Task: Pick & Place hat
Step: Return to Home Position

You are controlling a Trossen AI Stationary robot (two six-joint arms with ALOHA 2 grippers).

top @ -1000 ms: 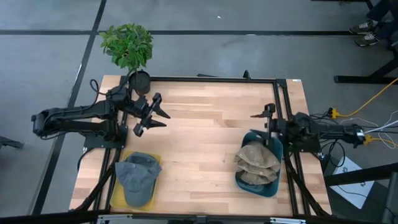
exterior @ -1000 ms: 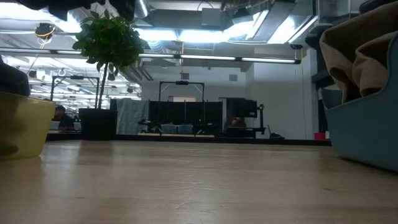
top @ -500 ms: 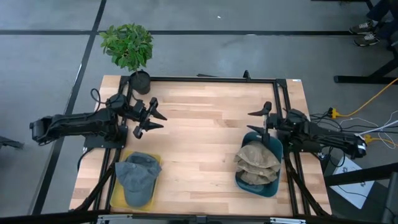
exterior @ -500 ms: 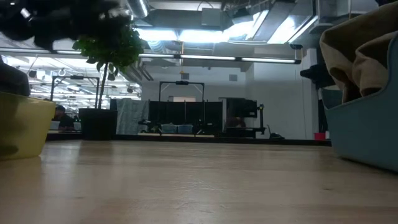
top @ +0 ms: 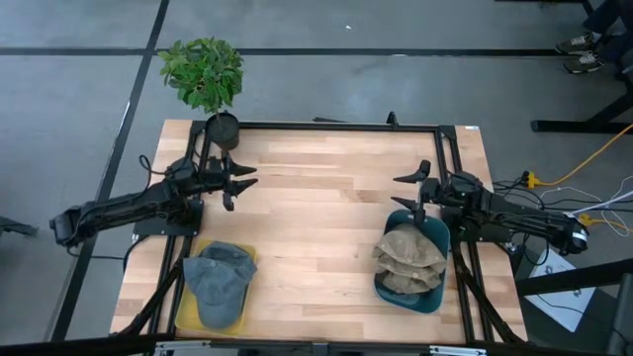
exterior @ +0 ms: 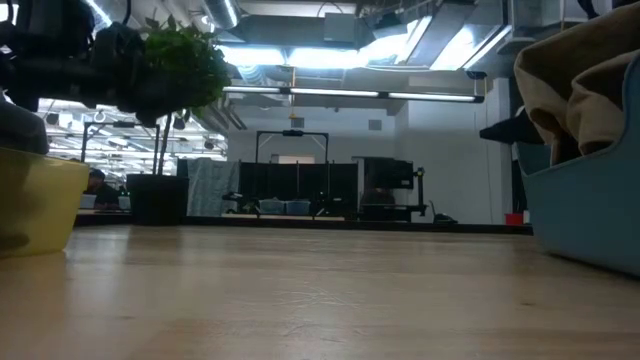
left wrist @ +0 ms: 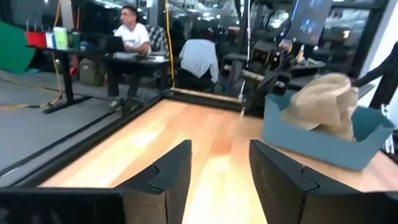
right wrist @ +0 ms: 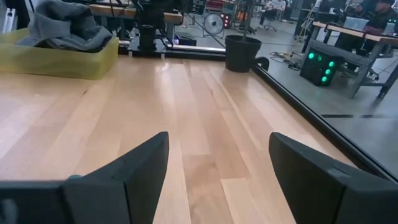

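Note:
A grey hat (top: pixel 218 280) lies in a yellow tray (top: pixel 188 314) at the table's near left; the right wrist view shows this hat (right wrist: pixel 61 23) and tray (right wrist: pixel 62 61) too. Tan hats (top: pixel 408 259) are piled in a blue bin (top: pixel 407 299) at the near right, also in the left wrist view (left wrist: pixel 323 106). My left gripper (top: pixel 240 186) hovers open over the far left of the table, pointing level toward the right. My right gripper (top: pixel 404 194) hovers open just beyond the blue bin's far end, pointing left. Both are empty.
A potted plant (top: pixel 204 77) stands at the table's far left corner, close behind my left gripper. A black frame (top: pixel 336 126) runs along the table's edges. Bare wood (top: pixel 316 218) lies between tray and bin. People sit at desks (left wrist: pixel 134 37) in the room beyond.
My left gripper has sunk and drawn back toward the table's left edge, tipping up from a downward slant to level. My right gripper has sunk a little, still pointing toward the table's left. Both stay open; the hats have not moved.

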